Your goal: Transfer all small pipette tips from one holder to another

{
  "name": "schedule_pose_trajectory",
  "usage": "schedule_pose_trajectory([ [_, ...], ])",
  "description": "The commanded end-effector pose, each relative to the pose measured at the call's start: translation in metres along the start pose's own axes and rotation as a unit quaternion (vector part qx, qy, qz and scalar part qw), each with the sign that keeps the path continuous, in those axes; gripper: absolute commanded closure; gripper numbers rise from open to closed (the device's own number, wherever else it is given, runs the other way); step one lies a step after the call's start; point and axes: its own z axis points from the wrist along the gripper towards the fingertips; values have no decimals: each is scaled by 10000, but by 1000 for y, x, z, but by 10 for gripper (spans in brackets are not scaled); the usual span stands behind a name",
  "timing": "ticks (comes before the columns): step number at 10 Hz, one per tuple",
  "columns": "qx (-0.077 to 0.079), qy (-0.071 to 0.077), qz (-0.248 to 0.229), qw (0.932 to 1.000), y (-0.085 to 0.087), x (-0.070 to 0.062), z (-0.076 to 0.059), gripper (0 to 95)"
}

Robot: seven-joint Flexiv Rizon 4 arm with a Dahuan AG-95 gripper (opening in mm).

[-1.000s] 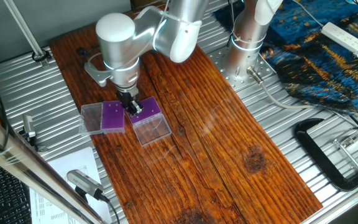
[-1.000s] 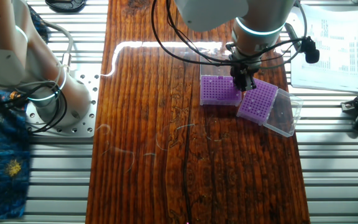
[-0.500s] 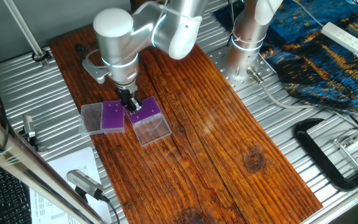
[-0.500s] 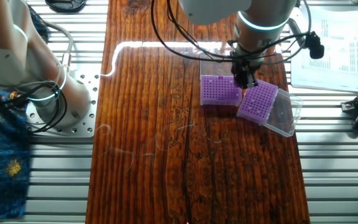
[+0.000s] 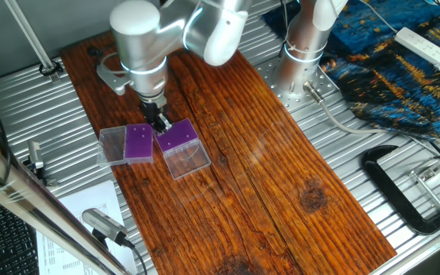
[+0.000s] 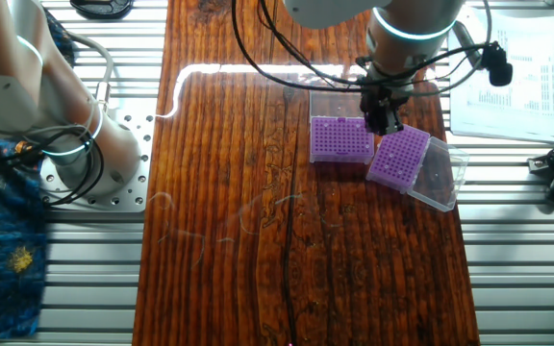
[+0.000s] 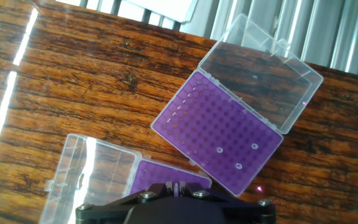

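Observation:
The holder (image 5: 180,136) (image 6: 339,142) is a purple boxy rack, its clear lid (image 5: 189,160) lying open beside it. The hand view shows only its near corner (image 7: 160,171), below my fingers. The other, matching purple rack (image 5: 138,143) (image 6: 399,159) (image 7: 219,127) lies tilted alongside and holds three small pipette tips (image 7: 219,149) as pale dots. My gripper (image 5: 159,124) (image 6: 383,123) (image 7: 176,185) hangs over the seam between the racks. Its fingers are shut on a thin pale sliver that looks like a tip.
The tilted rack's clear lid (image 7: 260,71) (image 6: 438,175) lies open on the wooden board (image 5: 266,176). Paper sheets (image 6: 508,67) lie beyond the board's edge. A black clamp (image 5: 403,191) and a blue cloth (image 5: 403,69) sit on the metal table near the arm's base (image 5: 304,46).
The gripper has lifted, still over the seam between the racks. Both racks and lids stayed put.

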Motion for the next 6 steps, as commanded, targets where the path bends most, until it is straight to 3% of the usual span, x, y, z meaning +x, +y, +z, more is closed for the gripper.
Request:
schedule_pose_trajectory([
  [1,-32,28,2,10000,-4,-13,-3,950],
  [6,7,-5,90,10000,-8,-48,4,950],
])
